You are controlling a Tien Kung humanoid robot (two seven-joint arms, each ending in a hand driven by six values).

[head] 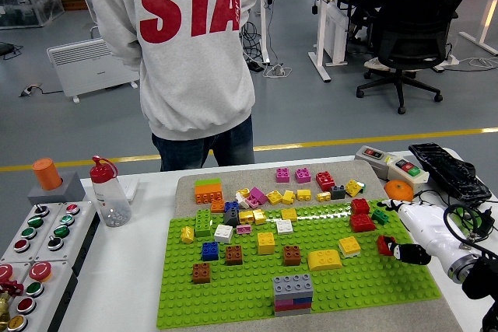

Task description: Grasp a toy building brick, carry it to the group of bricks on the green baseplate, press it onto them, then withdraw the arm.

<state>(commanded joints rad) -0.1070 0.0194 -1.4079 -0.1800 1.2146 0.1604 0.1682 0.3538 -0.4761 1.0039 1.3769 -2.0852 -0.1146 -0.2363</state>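
1. The right hand (416, 235) sits at the baseplate's (241, 305) right edge, fingers loosely curled and holding nothing; the left hand is out of view
2. The grey brick (293, 284) tops a small stack (293, 302) near the plate's front edge, well apart from the hand
3. A person (183, 52) stands at the table's far side, back turned, hands not seen
4. By my reading the press is done and only withdrawal remains
5. Risk: the dark thumb lies just beside a red brick (386, 245); a sweep there could knock it or the yellow brick (349, 246) loose
6. The cables (465, 223) by the wrist could snag
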